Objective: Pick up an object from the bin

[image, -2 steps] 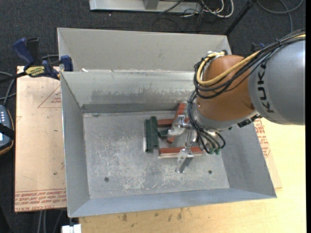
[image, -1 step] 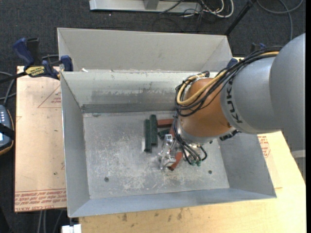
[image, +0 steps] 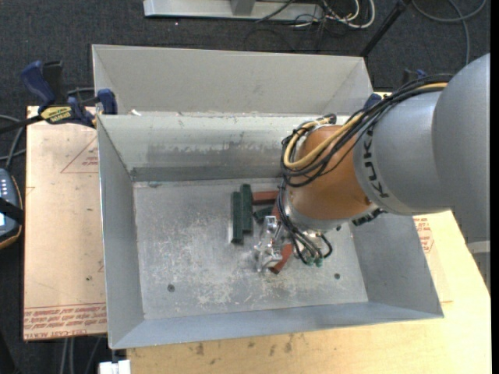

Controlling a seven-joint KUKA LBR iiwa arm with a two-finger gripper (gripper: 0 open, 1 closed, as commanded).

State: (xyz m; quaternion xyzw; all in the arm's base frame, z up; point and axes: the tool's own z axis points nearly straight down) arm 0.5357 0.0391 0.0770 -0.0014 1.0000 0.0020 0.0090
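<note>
My gripper [image: 268, 248] is low over the bin floor, right of the middle, under the orange wrist cover. A small red-brown piece [image: 278, 262] lies right at its tip, partly hidden by it. Just to the left, a dark green oblong block [image: 242, 212] lies lengthwise on the floor, apart from the gripper. A flat red-brown piece [image: 263, 198] lies beside the block's far end. To the gripper's right, a small green thing [image: 313, 262] peeks out under the cables.
The arm and its orange cover hang over the right half of the bin and hide the floor there. The bin's sloped walls rise on all sides.
</note>
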